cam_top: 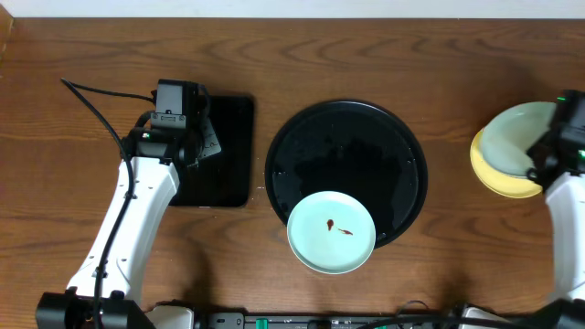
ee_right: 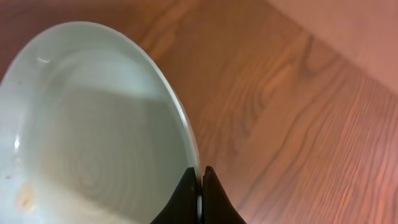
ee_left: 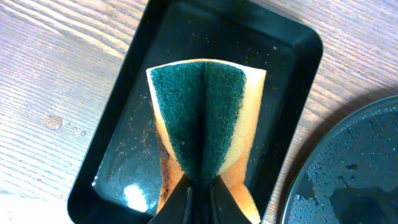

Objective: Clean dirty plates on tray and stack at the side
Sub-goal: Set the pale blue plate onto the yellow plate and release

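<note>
Overhead straight down over table [cam_top: 274, 55]; wrist views close, probably steep; left's tray [ee_left: 364, 168] edge shared overhead.

Three small round plates are in view: two pale mint, namely the smeared mint plate [cam_top: 331, 231] with two small brown marks and the second mint plate [cam_top: 516, 137], and one yellow plate [cam_top: 501, 183]. There are two black trays: one large round tray [cam_top: 347, 146] and one smaller rectangular tray [cam_top: 233, 146]. There is one sponge [ee_left: 205, 118]. Two white arms show, the left arm [cam_top: 137, 210] and the right arm [cam_top: 567, 228].
</note>
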Tool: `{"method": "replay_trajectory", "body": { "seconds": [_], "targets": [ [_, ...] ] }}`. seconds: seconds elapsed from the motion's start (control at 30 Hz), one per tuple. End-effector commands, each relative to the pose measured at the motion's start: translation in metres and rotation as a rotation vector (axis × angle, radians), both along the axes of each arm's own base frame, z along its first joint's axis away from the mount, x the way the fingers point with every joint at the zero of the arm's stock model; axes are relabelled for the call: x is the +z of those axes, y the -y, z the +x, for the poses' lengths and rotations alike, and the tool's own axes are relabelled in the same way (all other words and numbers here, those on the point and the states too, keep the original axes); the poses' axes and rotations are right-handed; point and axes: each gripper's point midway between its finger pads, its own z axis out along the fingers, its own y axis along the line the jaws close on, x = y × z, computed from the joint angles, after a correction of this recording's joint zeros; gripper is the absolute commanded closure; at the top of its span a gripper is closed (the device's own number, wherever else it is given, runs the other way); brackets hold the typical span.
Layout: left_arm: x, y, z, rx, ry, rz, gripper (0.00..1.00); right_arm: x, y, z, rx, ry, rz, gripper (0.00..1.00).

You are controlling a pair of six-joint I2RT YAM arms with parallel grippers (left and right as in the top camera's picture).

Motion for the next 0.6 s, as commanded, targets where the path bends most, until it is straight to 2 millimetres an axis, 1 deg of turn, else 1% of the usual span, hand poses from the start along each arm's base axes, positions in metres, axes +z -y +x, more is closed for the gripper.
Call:
{"method": "replay_trajectory", "body": {
  "seconds": [0.0,0.1,0.2,0.27,0.37,0.4,0.43,0.47,0.5,0.53,0.57],
  "targets": [
    [-0.001,-0.003,-0.002,0.006,-0.004,0.009,0.92,-0.029,-0.001,0.006,-0.002,0.028,0.165,0.99],
    [-0.001,-0.003,-0.003,0.005,-0.007,0.009,0.92,-0.052,0.003,0.010,0.011,0.013,0.239,0.99],
    [-0.002,-0.003,-0.003,0.005,-0.012,0.009,0.92,-0.068,0.007,0.010,-0.002,-0.013,0.266,0.99],
    [-0.002,-0.003,-0.005,0.006,-0.018,0.010,0.92,-0.074,0.009,0.012,-0.005,-0.021,0.270,0.99],
    [-0.003,-0.003,-0.005,0.006,-0.019,0.010,0.92,-0.074,0.009,0.015,-0.001,-0.009,0.268,0.98],
    [-0.003,-0.003,-0.005,0.005,-0.019,0.010,0.92,-0.072,0.008,0.018,0.007,0.006,0.274,0.95],
    [-0.003,-0.003,-0.005,0.005,-0.019,0.010,0.92,-0.070,0.006,0.021,0.018,0.023,0.283,0.89],
    [-0.003,-0.003,-0.005,0.005,-0.019,0.010,0.92,-0.068,0.002,0.024,0.036,0.042,0.302,0.80],
    [-0.003,-0.003,-0.005,0.005,-0.019,0.010,0.92,-0.065,-0.003,0.028,0.058,0.065,0.327,0.72],
    [-0.003,-0.003,-0.005,0.005,-0.020,0.010,0.92,-0.063,-0.010,0.033,0.097,0.086,0.354,0.67],
    [-0.003,-0.003,-0.006,0.005,-0.023,0.010,0.92,-0.058,-0.021,0.041,0.166,0.112,0.387,0.65]
  ]
}}
